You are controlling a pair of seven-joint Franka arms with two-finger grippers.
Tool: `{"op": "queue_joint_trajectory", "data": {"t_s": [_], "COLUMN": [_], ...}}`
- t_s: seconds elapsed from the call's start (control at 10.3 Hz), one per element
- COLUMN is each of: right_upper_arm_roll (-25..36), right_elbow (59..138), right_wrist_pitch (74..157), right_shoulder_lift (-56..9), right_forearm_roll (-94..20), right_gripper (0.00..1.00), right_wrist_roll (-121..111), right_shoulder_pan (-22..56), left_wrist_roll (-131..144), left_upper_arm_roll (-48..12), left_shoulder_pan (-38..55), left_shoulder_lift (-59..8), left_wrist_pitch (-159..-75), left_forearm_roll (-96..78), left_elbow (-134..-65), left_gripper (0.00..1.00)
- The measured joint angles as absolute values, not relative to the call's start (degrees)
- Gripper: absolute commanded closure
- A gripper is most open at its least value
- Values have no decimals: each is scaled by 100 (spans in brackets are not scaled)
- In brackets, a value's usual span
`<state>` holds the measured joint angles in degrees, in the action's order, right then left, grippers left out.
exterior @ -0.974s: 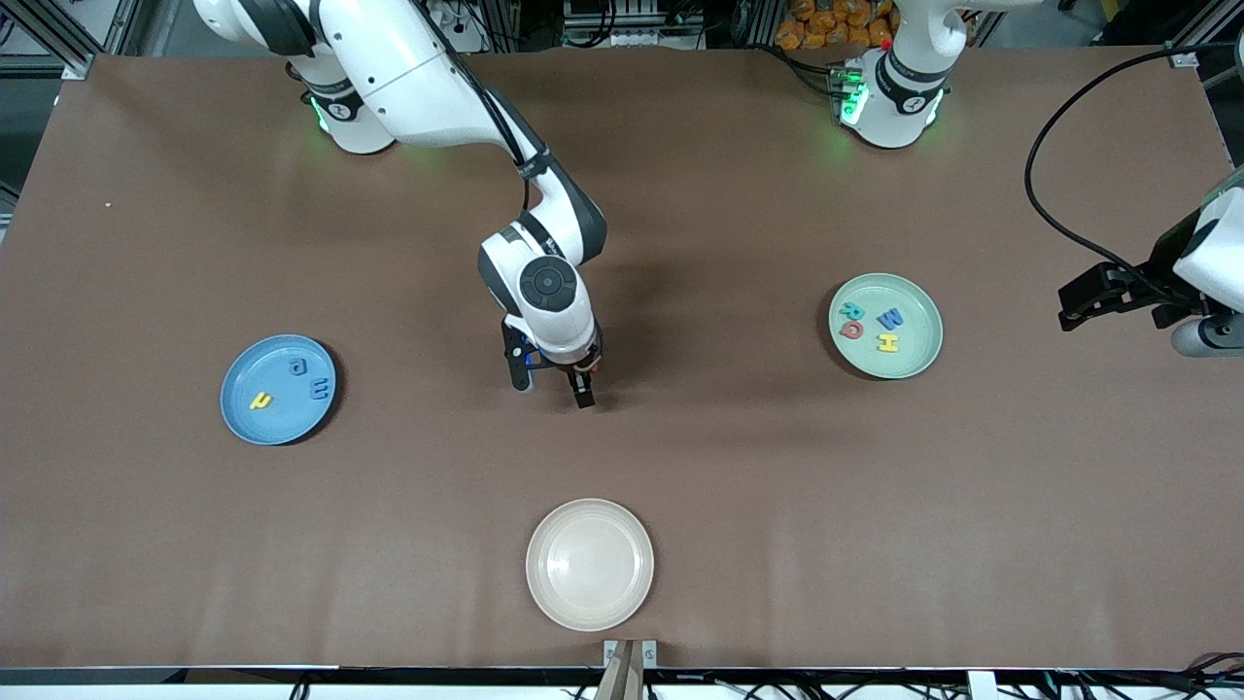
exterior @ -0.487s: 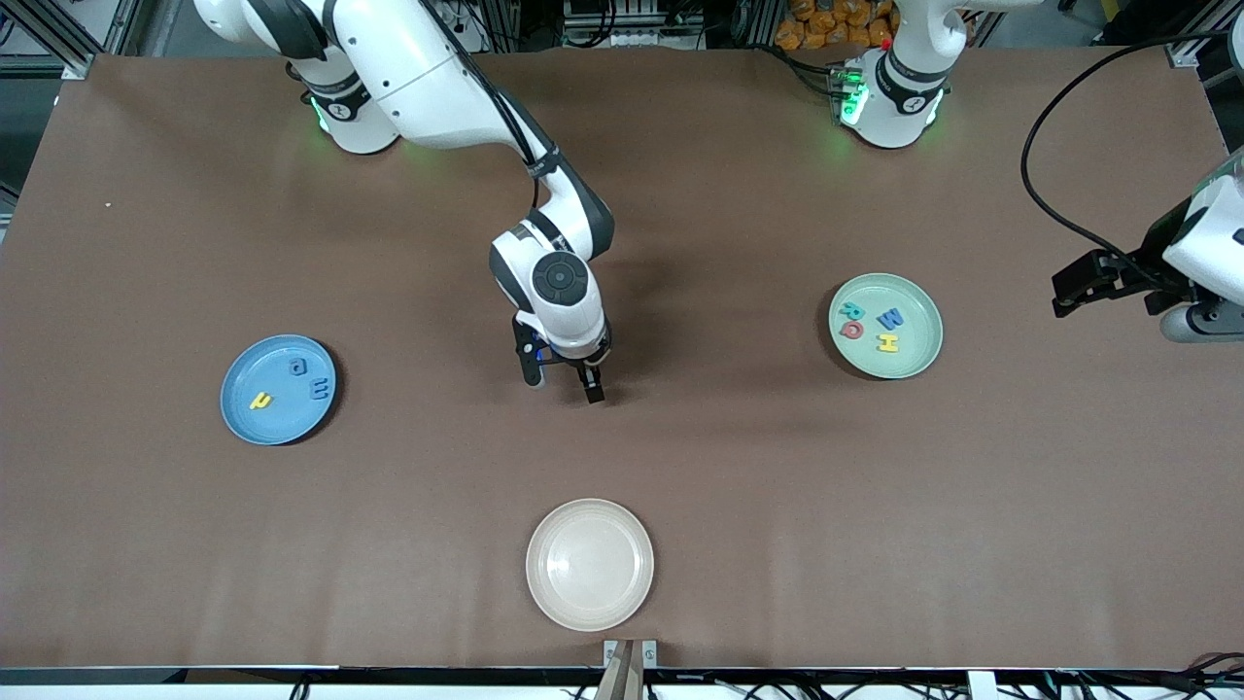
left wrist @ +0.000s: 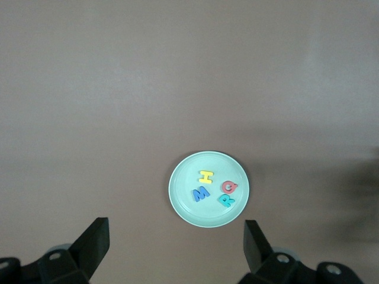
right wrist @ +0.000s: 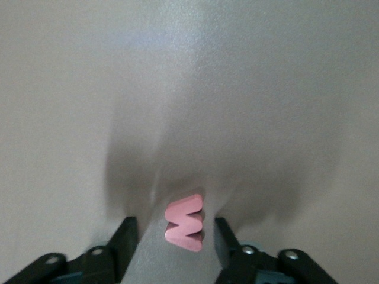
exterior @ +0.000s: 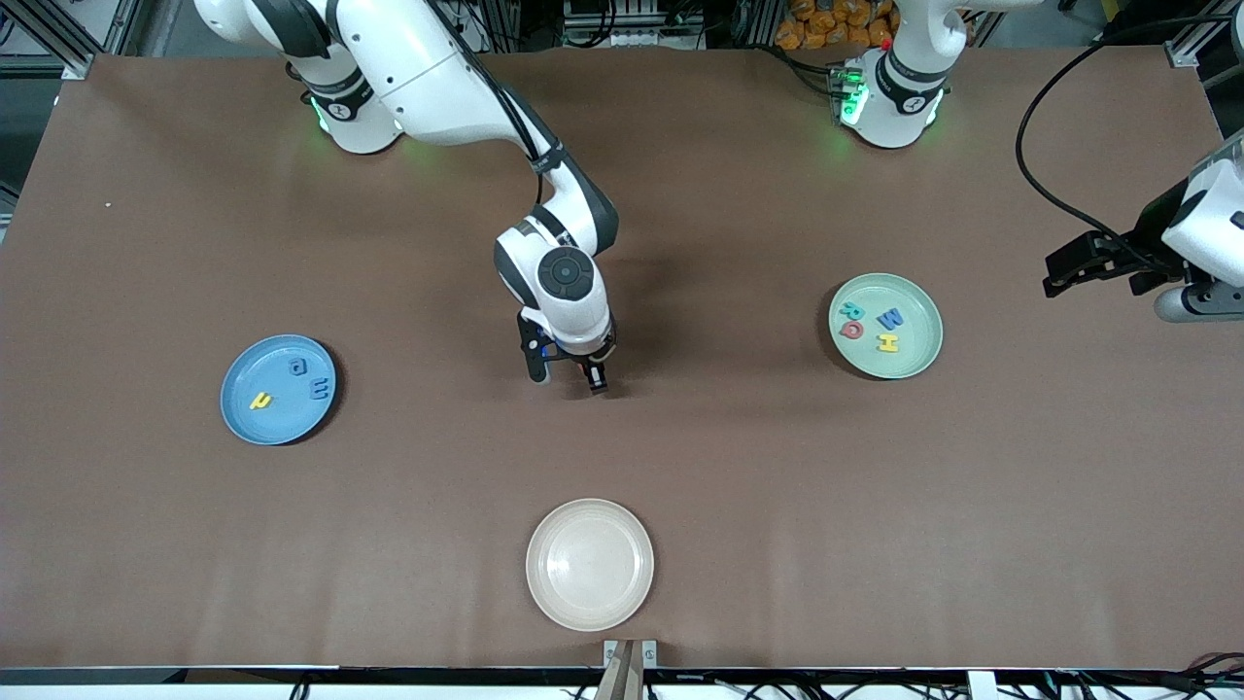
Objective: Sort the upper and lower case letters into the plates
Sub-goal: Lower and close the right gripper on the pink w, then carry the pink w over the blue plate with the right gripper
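My right gripper [exterior: 567, 377] is low over the middle of the table, fingers open. A pink letter W [right wrist: 184, 223] sits between the fingers, with a gap on each side. The sky blue plate [exterior: 243, 413] toward the right arm's end holds three small letters. The mint green plate [exterior: 914, 365] toward the left arm's end holds a teal R, a red Q, a blue M and a yellow H. My left gripper [exterior: 1067, 272] hangs open and empty in the air past that plate. The plate also shows in the left wrist view [left wrist: 183, 204], beyond that gripper [left wrist: 176, 232].
A cream-white plate [exterior: 590, 612] lies empty near the table's front edge, nearer to the camera than my right gripper. A black cable [exterior: 1040, 185] loops over the table at the left arm's end. Bare brown table [exterior: 739, 467] surrounds the plates.
My right gripper has shifted a little toward the left arm's end of the table. My left gripper has drifted slightly toward the robots' side. The plates and their letters have not moved.
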<state>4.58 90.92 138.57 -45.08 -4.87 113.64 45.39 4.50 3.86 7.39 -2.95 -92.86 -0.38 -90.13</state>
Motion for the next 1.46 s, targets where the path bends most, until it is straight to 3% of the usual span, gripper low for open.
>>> {"op": "queue_joint_trajectory", "data": {"t_s": [0.49,0.78,1.07,1.46], "right_upper_arm_roll": [477,834,1311,1584], "right_elbow": [9053,9033,8978,8971], "right_wrist_pitch": [13794,13510,12804,11998], "right_shoulder_lift": [-4490,-4486,-4342,-4004], "right_forearm_roll": [-487,-380,-314,-299], "right_gripper": [100,100,100,100], "right_wrist_roll": [11377,11306,10438,8800], "right_shoulder_pan": [4548,4537,4409,3582], "left_wrist_roll": [450,442,442,445], "left_upper_arm_roll": [388,388,388,388], "left_shoulder_pan": [739,743,743,747], "left_shoulder_lift": [-30,-31,-32,-33], "left_wrist_pitch": [-9356,-9376,-9419,-9432], "left_forearm_roll": [-39,-39,-39,-39], "left_elbow": [-9363,-9382,-9383,-9382], "left_gripper": [0,0,0,0]}}
